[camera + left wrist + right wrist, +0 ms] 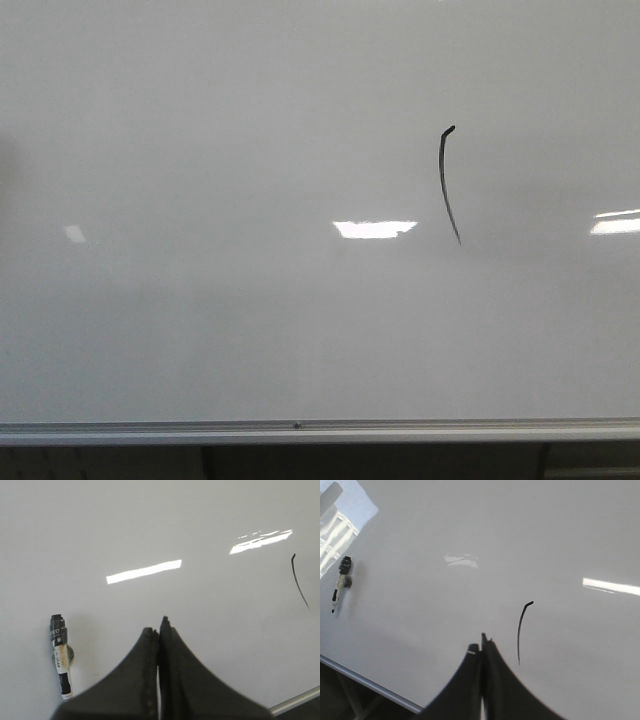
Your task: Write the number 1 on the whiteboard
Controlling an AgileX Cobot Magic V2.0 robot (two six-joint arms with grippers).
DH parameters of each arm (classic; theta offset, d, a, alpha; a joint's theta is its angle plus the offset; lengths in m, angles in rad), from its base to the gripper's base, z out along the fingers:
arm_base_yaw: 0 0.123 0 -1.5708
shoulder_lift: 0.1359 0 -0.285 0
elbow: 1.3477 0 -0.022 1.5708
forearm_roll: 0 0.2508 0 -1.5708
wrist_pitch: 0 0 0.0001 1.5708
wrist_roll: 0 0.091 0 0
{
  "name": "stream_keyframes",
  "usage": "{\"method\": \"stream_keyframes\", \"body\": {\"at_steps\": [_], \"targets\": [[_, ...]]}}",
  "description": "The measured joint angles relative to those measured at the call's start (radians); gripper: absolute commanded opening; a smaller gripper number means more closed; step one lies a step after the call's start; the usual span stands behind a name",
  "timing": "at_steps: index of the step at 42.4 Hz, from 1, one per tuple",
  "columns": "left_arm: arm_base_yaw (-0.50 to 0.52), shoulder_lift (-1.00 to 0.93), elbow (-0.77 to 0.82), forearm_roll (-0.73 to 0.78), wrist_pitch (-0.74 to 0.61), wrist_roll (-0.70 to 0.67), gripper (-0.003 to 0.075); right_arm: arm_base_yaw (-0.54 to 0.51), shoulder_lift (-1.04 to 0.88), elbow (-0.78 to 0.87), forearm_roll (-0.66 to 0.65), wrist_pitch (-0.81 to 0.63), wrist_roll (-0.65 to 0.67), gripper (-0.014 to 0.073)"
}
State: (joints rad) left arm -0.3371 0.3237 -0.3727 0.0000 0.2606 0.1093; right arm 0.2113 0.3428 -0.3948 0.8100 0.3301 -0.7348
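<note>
**Stroke drawn, both pincers closed and empty**

Front view: the number 1 (447,184) stands right of centre in the upper half of the whiteboard (200,320), its long axis near vertical, hook at top, tail bending lower right. No arm shows here. The silver rail (300,430) runs along the bottom.

Left wrist view: the left gripper (159,630) sits at bottom centre, fingers pressed together, holding nothing. The stroke lies far off at the right edge. A marker (61,656) lies at lower left, well apart from the fingers.

Right wrist view: the right gripper (482,647) is closed and empty too. The stroke sits just right of its tips, so this arm looks nearer. The marker appears at upper left. The digit appears complete.
</note>
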Motion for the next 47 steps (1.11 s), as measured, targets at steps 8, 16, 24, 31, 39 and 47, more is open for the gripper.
{"method": "stream_keyframes", "body": {"at_steps": [8,16,24,31,39,47], "targets": [[0.000,-0.002,0.005,0.000,-0.012,0.000,-0.0020,0.000,-0.001,0.000,0.000,0.007,0.000,-0.0060],[0.000,-0.002,0.007,0.000,-0.013,0.000,-0.0020,0.000,-0.001,0.000,0.000,0.019,0.002,-0.0060],[0.000,-0.002,0.007,0.000,-0.013,0.000,-0.0020,0.000,-0.001,0.000,0.000,0.021,0.002,-0.0060],[0.000,-0.002,0.008,0.000,-0.013,0.000,-0.0020,0.000,-0.001,0.000,0.000,0.022,0.002,-0.0060],[0.023,-0.057,0.092,0.000,-0.117,0.000,-0.0020,0.000,-0.001,0.000,0.000,0.022,0.002,-0.0060],[0.130,-0.205,0.267,0.000,-0.215,-0.037,-0.0020,0.000,-0.001,0.000,0.000,0.024,0.002,-0.0060]]}}
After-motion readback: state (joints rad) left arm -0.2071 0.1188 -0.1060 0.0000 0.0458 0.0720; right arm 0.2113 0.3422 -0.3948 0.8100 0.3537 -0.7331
